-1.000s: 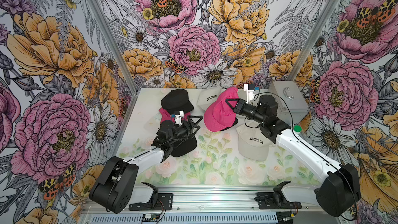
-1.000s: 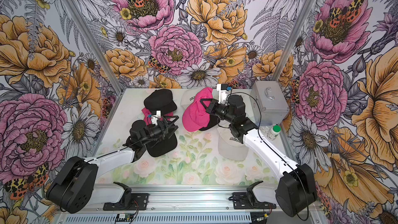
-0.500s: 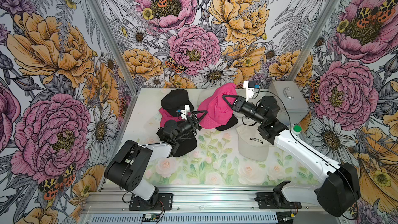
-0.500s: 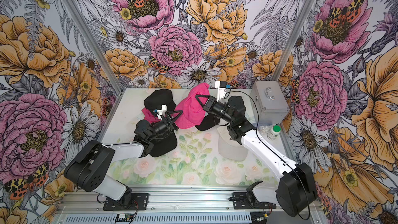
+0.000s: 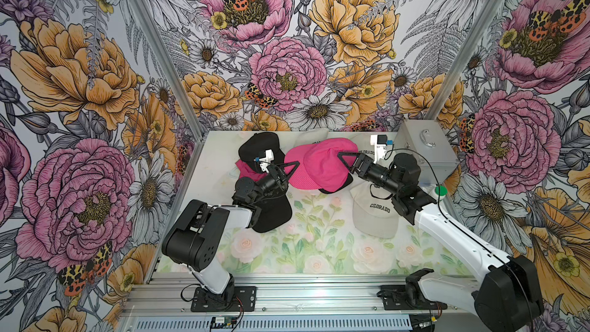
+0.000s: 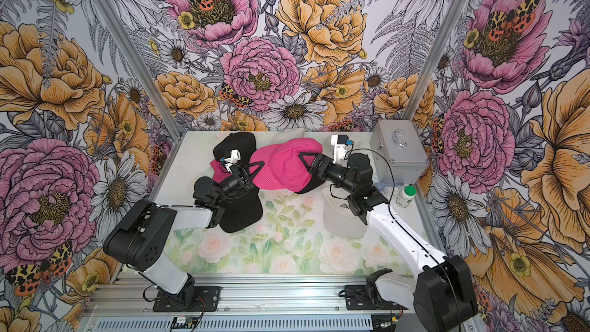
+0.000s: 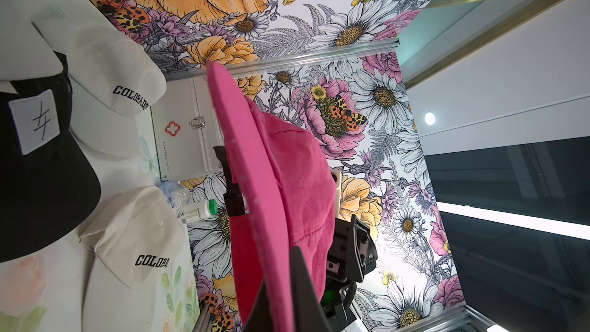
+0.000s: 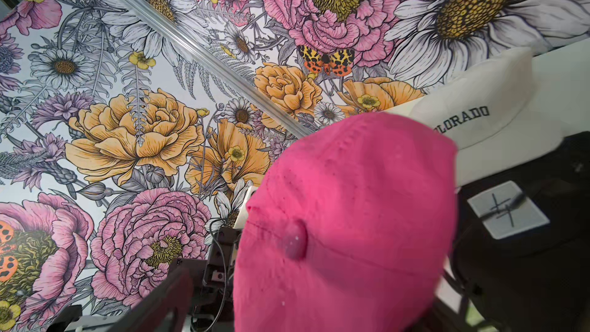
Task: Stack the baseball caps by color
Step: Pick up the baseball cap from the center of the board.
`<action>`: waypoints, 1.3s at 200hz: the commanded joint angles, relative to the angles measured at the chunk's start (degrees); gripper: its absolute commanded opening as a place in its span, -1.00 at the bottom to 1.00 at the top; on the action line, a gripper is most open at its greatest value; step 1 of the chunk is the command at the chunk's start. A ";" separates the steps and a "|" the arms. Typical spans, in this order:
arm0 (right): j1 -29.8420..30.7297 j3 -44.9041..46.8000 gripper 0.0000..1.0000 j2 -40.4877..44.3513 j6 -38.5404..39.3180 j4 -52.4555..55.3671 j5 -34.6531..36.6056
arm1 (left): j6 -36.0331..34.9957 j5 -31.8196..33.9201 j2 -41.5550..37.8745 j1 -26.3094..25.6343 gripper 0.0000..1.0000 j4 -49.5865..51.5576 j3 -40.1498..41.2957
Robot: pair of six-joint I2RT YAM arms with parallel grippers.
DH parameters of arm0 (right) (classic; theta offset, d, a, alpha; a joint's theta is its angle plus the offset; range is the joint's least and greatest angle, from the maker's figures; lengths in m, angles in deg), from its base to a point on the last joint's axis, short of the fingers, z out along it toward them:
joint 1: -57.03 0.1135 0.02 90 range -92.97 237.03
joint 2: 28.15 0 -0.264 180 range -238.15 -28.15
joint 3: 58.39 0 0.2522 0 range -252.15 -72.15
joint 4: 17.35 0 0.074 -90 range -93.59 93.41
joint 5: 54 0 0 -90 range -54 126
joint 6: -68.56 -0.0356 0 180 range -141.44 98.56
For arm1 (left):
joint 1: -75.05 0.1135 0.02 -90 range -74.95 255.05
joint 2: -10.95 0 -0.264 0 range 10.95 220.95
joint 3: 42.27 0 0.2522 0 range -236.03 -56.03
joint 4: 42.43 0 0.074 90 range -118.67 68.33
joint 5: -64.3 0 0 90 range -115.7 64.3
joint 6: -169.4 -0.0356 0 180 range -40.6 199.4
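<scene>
Above the back middle of the table, the hot pink cap hangs by its brim, pinched in the left gripper, while the right gripper stands with jaws spread around the crown. If the crown snags as the right arm backs away, the cap could twist loose and drop short of the other pink cap.

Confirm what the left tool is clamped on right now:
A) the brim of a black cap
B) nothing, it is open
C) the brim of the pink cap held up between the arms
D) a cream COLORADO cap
C: the left tool is pinched shut on the brim of the pink cap held up between the arms. In the left wrist view, the pink brim edge runs between its fingers.
</scene>
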 commanded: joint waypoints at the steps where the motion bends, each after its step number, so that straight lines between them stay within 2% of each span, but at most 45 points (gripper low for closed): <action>1: -3.66 3.31 0.99 3.83 6.29 4.62 4.72 | 0.45 -3.22 0.44 1.06 -1.00 -2.79 -1.70; 29: -7.56 7.03 0.99 4.96 3.59 4.52 1.27 | -0.49 -4.98 0.62 0.70 -1.00 -2.80 -2.93; 74: -6.22 4.30 0.99 4.82 -3.24 2.63 -8.90 | -0.82 -5.96 1.16 0.29 -1.00 -2.07 -3.99; 115: -4.64 4.99 0.96 4.21 -1.77 7.75 -1.14 | -1.09 -7.05 0.62 -0.80 -1.00 -1.93 -5.00; 158: -0.89 2.61 0.85 -1.33 3.57 7.11 -0.34 | -1.27 -7.24 0.89 -2.04 -1.00 -1.36 -5.82; 223: -0.13 4.76 0.87 -4.00 5.43 6.58 8.29 | -1.30 -7.37 0.44 -2.67 -1.00 -1.32 -6.21; 243: -0.37 5.76 0.89 -3.97 5.34 5.64 8.23 | -1.17 -7.41 0.67 -2.69 -1.00 -1.37 -6.44; 260: -0.51 7.92 0.91 -3.92 3.53 -0.94 4.58 | -1.10 -7.57 1.00 -2.74 -1.00 -1.36 -6.57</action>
